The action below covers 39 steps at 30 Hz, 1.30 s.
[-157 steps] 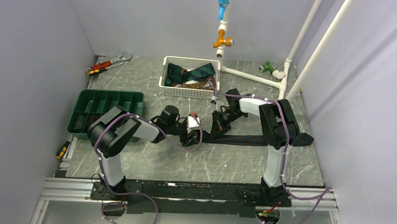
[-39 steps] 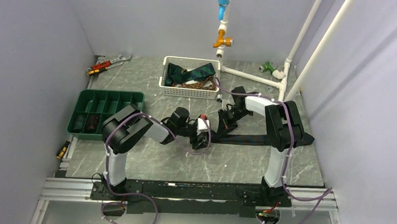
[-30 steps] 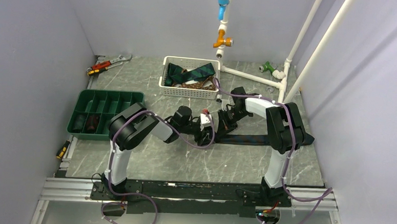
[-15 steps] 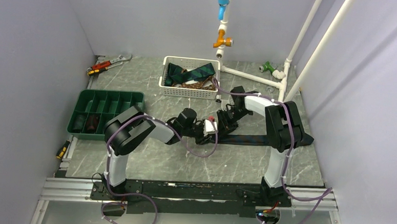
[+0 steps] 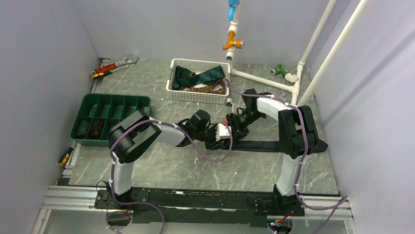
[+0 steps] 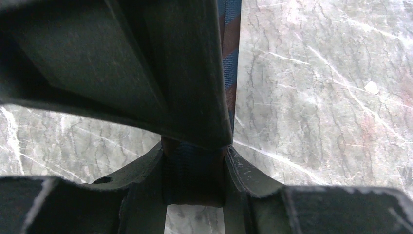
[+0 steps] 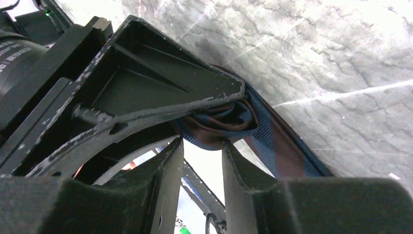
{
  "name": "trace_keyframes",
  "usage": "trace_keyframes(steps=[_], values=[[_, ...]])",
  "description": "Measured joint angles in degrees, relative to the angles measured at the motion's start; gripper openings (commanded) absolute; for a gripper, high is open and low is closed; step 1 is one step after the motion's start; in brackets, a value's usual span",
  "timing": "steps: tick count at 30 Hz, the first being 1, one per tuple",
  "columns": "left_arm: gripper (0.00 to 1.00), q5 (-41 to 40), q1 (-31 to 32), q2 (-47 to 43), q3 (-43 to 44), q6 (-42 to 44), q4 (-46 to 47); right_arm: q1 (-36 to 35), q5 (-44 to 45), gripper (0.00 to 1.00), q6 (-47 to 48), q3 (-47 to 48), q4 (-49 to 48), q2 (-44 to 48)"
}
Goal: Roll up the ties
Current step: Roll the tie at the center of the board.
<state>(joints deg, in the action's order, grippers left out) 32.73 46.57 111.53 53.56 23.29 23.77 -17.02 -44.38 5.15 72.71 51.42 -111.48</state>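
A dark navy tie with brown stripes (image 5: 271, 146) lies stretched across the table towards the right arm's base. Its left end is wound into a small roll (image 6: 194, 180). My left gripper (image 6: 194, 152) is shut on that roll, which fills the gap between its fingers; from above it (image 5: 223, 135) sits mid-table. My right gripper (image 7: 202, 144) stands open right beside it, fingers apart, with the roll (image 7: 221, 122) at its tips and the left gripper's finger above. In the top view the right gripper (image 5: 235, 126) meets the left one. More ties (image 5: 199, 75) lie in the white basket (image 5: 195, 96).
A green compartment tray (image 5: 115, 100) with dark rolls in it stands at the left. A wrench (image 5: 114, 66) lies at the back left, a screwdriver (image 5: 65, 156) off the mat's left edge. White pipes (image 5: 261, 79) run along the back right.
My left gripper has slid right up to the right gripper and closed on the tie's rolled end. The right gripper has gone from shut to open.
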Motion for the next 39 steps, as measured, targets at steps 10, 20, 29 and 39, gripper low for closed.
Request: trace_keyframes(steps=[10, 20, 29, 39], values=[[0.36, 0.1, 0.0, 0.1, 0.4, 0.5, -0.9, -0.6, 2.5, 0.39, -2.5, 2.0, 1.1, -3.4], [0.36, 0.5, 0.0, 0.2, 1.1, 1.2, -2.1, -0.5, 4.3, 0.18, -5.3, 2.3, 1.4, -4.0], [0.7, 0.3, -0.1, 0.2, 0.6, 2.0, -0.5, 1.5, 1.4, 0.0, -5.2, 1.6, 1.2, -5.8], [0.82, 5.0, -2.5, -0.6, -5.6, 3.3, 10.0, 3.4, 1.2, 0.0, -5.2, 1.6, 3.1, -7.9]])
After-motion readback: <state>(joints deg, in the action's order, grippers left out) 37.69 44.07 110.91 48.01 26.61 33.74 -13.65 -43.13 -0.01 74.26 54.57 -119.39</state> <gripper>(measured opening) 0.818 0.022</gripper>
